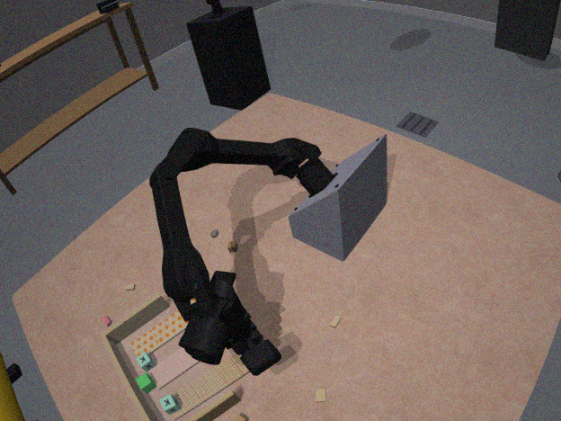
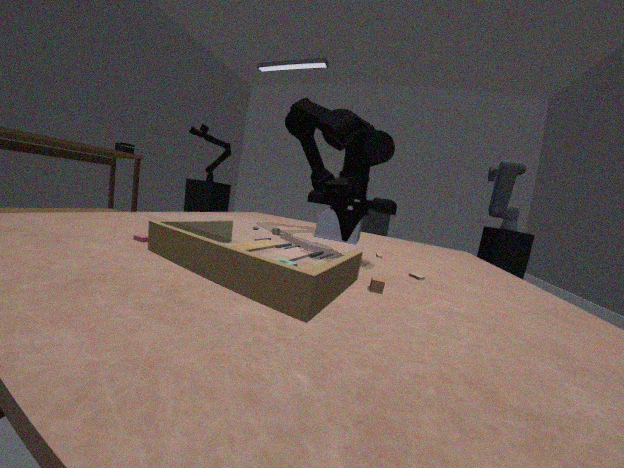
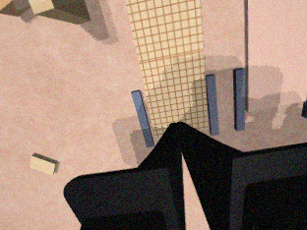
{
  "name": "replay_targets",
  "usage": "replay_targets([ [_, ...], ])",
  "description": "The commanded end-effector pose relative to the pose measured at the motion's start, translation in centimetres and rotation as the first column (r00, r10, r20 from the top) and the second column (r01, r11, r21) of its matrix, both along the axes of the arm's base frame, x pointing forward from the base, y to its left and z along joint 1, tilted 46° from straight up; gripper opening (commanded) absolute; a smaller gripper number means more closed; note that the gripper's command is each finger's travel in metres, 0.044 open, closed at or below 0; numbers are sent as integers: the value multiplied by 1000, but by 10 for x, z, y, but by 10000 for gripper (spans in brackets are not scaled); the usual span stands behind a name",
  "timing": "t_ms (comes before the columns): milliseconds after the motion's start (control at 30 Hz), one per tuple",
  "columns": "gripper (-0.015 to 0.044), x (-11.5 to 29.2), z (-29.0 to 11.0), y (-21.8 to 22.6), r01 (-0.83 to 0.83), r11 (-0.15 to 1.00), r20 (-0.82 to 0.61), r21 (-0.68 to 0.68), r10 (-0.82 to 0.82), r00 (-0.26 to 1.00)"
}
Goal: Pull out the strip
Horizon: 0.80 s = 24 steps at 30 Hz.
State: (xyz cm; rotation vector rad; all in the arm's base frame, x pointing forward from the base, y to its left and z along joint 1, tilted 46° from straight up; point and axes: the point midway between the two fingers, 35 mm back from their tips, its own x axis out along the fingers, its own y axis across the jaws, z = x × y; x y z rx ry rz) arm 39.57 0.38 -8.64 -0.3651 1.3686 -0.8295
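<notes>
A three-walled wooden tray (image 1: 136, 357) holds three strips side by side: an orange dotted strip (image 1: 158, 333), a plain pink strip (image 1: 174, 364) and a tan checkered strip (image 1: 208, 382). A teal cube marked K (image 1: 168, 402) rests on the checkered strip's inner end. A second teal K cube (image 1: 144, 360) rests on the dotted strip, and a green cube (image 1: 146, 381) on the pink one. My gripper (image 3: 176, 128) is shut, with its tips together just above the outer end of the checkered strip (image 3: 169, 59). In the overhead view the arm (image 1: 253, 357) hides the fingertips.
Short blue bars (image 3: 212, 104) stand beside the strip ends. A grey wedge-shaped box (image 1: 344, 203) carries the arm's base. Small tan blocks (image 1: 320, 395) and a pink piece (image 1: 106, 320) lie loose on the table. The tray (image 2: 252, 266) also shows in the low side view.
</notes>
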Motion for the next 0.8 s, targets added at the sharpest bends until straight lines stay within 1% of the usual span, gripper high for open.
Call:
replay_targets([
  [0, 0, -3, -7, -8, 2, 1000, -14, -6, -2, 1000],
  [767, 0, -7, -28, -34, 2, 1000, -14, -9, -2, 1000],
])
